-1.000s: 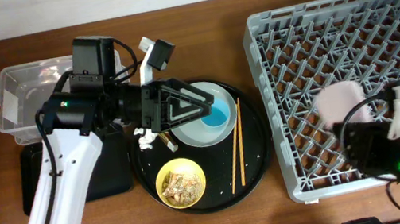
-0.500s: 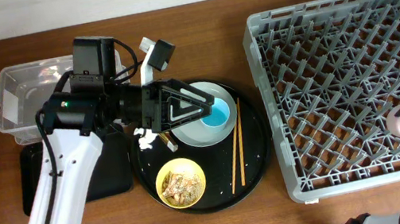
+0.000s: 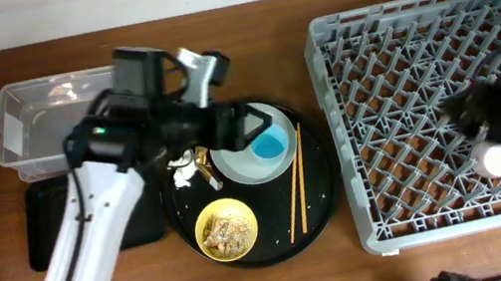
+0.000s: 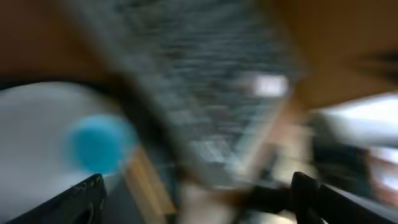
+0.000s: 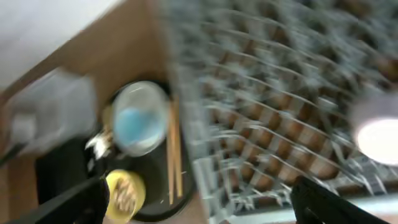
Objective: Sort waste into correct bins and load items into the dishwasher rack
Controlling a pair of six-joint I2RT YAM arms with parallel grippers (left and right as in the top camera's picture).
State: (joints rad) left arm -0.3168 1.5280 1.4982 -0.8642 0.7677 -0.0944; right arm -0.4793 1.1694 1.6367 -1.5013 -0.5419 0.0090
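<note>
Pink cup (image 3: 494, 160) sits loaded in rack (image 3: 389, 58) near its right edge, free of right gripper (image 3: 484, 116), jaws wide. Left gripper (image 3: 250, 123), also wide, hangs over plate (image 3: 234, 163) beside blue cup (image 3: 269, 144), likely lining up that pick.

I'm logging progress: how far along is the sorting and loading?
Done: pink cup sits in the rack. In hand: nothing; left pincer hovers over the plate. Remaining: blue cup, plate, yellow bowl with scraps, chopsticks, tissue.
</note>
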